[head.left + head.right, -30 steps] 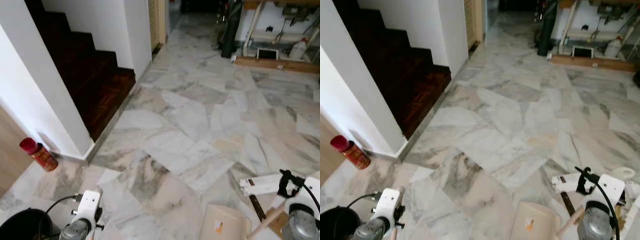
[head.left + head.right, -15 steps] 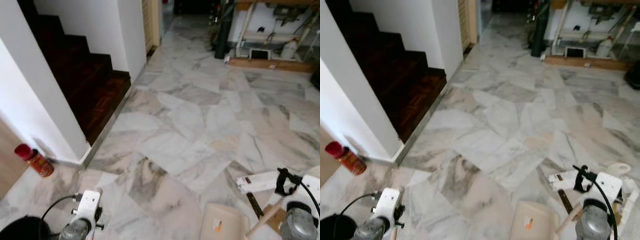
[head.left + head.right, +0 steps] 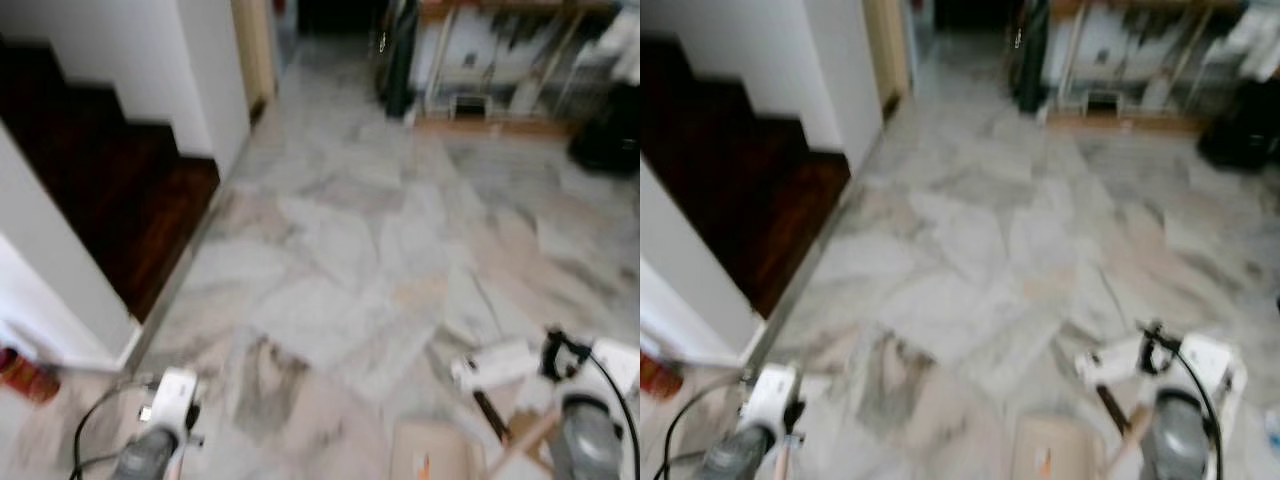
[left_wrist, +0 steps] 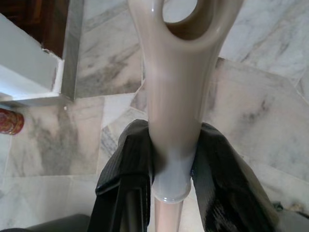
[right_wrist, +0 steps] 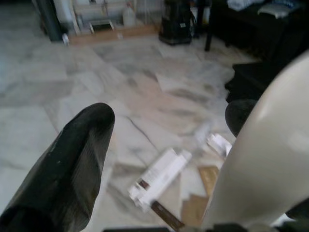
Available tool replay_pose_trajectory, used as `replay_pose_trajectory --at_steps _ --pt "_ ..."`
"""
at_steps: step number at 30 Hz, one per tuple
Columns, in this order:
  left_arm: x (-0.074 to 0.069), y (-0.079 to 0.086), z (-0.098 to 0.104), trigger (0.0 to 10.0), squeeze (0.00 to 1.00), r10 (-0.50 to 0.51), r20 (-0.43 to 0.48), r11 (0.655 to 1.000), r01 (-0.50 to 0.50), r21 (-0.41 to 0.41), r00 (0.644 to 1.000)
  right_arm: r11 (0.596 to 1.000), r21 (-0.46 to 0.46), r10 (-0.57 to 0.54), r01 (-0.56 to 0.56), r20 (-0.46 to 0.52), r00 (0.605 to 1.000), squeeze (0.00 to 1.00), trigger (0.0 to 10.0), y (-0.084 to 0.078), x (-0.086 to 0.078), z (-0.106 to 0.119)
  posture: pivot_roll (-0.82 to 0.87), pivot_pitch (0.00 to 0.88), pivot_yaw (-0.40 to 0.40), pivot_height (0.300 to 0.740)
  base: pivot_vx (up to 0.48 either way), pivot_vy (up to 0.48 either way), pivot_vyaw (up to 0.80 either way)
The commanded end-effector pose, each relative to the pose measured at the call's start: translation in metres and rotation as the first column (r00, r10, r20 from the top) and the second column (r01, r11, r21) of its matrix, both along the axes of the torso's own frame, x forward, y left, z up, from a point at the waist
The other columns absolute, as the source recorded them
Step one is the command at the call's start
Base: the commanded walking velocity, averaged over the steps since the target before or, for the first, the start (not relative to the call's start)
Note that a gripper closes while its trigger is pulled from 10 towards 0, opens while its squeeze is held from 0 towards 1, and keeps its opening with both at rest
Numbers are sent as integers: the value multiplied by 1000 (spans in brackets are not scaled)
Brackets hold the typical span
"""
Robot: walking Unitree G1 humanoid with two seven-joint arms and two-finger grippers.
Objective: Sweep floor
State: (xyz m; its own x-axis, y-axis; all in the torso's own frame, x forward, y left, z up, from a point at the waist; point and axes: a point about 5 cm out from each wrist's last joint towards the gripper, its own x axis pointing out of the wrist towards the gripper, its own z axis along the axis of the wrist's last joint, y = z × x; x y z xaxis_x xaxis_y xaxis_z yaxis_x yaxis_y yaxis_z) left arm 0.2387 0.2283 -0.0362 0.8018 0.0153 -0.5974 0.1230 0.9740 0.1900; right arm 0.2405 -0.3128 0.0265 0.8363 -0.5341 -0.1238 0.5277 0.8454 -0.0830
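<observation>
The head views are blurred. A marble floor (image 3: 340,250) of grey and cream slabs stretches ahead to a cluttered shelf unit (image 3: 500,70) at the far side, with a dark upright object (image 3: 400,60) standing just beside it. Along the robot's left side runs a white wall (image 3: 60,270) and a dark wooden staircase (image 3: 110,190). A red can (image 3: 25,375) stands on the floor against the base of that wall.

The left gripper (image 4: 174,159) is clamped on a beige handle (image 4: 178,87), its two black fingers (image 4: 128,179) pressed against opposite sides of the shaft; the handle ends in a loop with a hanging hole. In the head view the left arm (image 3: 160,430) sits low at the near edge.

The right gripper (image 5: 164,121) has one black finger (image 5: 72,159) standing well apart from a second beige handle (image 5: 260,164); the other finger's tip shows beside that handle, and I cannot tell whether the jaws grip it. The right arm (image 3: 585,440) is at the near right edge.

On the floor near the right arm lies litter: a flat white box (image 5: 159,176), brown cardboard scraps (image 5: 203,193) and small white pieces (image 5: 217,142). A beige dustpan (image 3: 435,455) rests at the near edge just left of them.
</observation>
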Motion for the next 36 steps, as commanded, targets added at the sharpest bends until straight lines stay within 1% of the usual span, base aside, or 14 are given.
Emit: replay_pose_trajectory --at_steps 1,13,22,25,32,36 --pt "-5 0 -4 10000 0 7 -24 1000 -7 -1 1000 1000 2 -20 20 -13 1000 0 10000 -4 -6 -3 -19 0 55 740 0 0 0" --pt "-6 0 -5 10000 0 10 -25 1000 -10 -8 1000 1000 6 -12 12 -17 1000 0 10000 -2 -5 -4 -18 0 54 740 0 0 0" --pt "-7 0 -6 10000 0 13 -30 1000 -14 -9 999 999 32 36 -35 -24 999 0 10000 -1 -5 -6 -20 0 54 740 0 0 0" --pt "-7 0 -6 10000 0 12 -29 1000 -13 -10 1000 997 27 69 -68 -35 997 0 10000 1 -4 -6 -21 0 53 740 0 0 0" --pt "-7 0 -5 10000 0 12 -26 1000 -12 -11 1000 997 19 81 -80 -49 995 0 10000 0 -4 -7 -21 0 54 740 0 0 0" --pt "-6 -1 -5 10000 0 11 -25 1000 -11 -12 1000 995 17 101 -100 -84 991 0 10000 2 -5 -10 -20 0 53 740 0 0 0"
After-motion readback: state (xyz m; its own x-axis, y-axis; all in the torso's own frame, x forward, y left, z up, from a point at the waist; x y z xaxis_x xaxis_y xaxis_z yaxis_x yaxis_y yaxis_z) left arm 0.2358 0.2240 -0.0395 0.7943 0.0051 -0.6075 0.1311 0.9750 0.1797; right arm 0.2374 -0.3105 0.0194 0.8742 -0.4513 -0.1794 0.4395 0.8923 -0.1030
